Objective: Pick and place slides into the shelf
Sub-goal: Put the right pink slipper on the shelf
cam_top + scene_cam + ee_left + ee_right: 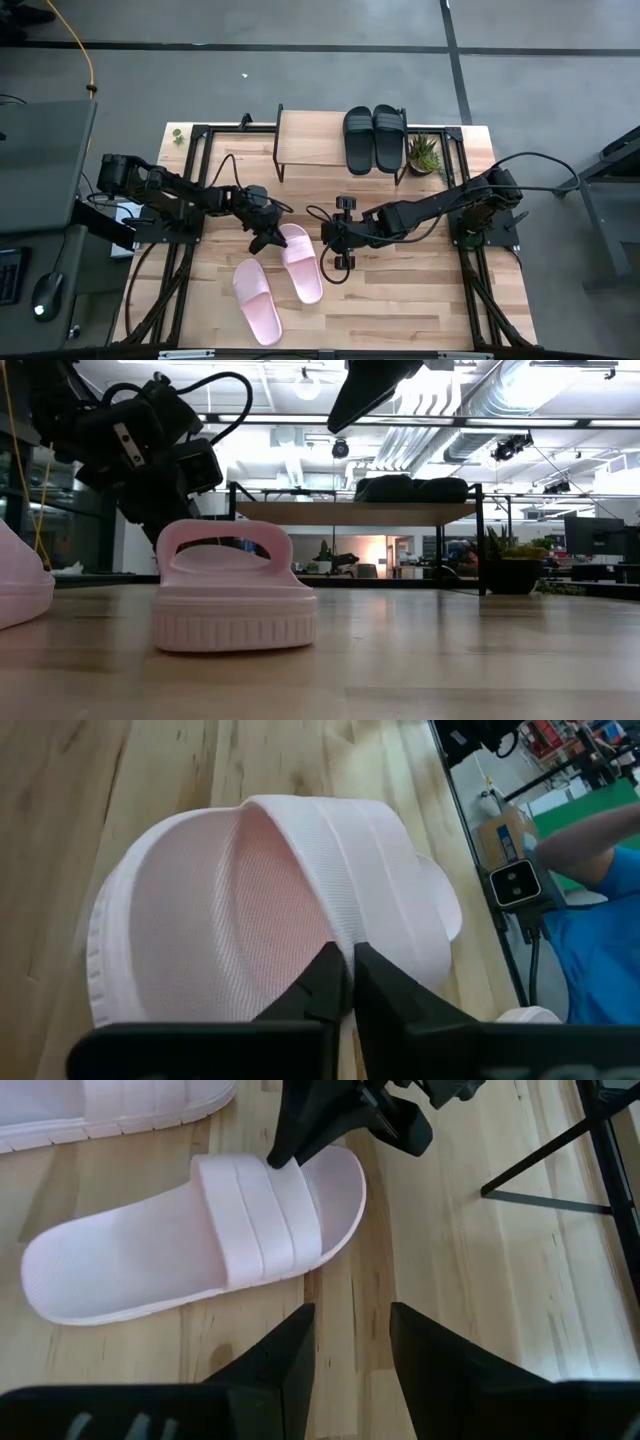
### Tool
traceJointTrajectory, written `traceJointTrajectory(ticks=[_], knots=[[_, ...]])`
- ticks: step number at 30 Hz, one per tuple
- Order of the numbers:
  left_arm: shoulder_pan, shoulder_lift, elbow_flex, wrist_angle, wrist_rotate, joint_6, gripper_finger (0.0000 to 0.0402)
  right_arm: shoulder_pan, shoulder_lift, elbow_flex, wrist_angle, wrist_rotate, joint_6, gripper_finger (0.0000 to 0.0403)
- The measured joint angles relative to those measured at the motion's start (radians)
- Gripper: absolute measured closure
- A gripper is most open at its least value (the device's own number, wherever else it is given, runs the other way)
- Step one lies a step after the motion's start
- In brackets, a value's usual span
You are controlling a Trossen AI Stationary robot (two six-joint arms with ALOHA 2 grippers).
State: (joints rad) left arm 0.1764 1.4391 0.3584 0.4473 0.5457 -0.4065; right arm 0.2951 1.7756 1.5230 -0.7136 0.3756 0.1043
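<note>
Pink slide (301,262) lies mid-table, second pink slide (258,301) beside it at 7 o'clock. We see left gripper (345,988) pinched tight on its strap edge. Right gripper (352,1342) hovers near slide's 3 o'clock side, fingers apart, holding nothing. Black slides (374,138) sit on shelf (310,140) at table's 12 o'clock.

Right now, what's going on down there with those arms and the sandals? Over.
Left tool shut on the near pink slide's strap. Right tool open, beside it, empty. Black pair on the shelf; second pink slide on the table. Nothing in the way.
</note>
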Motion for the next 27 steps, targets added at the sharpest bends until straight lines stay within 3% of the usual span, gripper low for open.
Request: traceJointTrajectory(ticks=[14,27], knots=[[0.000,0.000,0.000,0.015,-0.004,0.020,0.0394,0.001,0.000,0.000,0.000,0.004,-0.023,0.0280],[-0.001,0.000,0.046,0.024,0.015,0.017,0.0399,0.089,0.000,0.000,0.051,0.124,-0.169,0.0280]])
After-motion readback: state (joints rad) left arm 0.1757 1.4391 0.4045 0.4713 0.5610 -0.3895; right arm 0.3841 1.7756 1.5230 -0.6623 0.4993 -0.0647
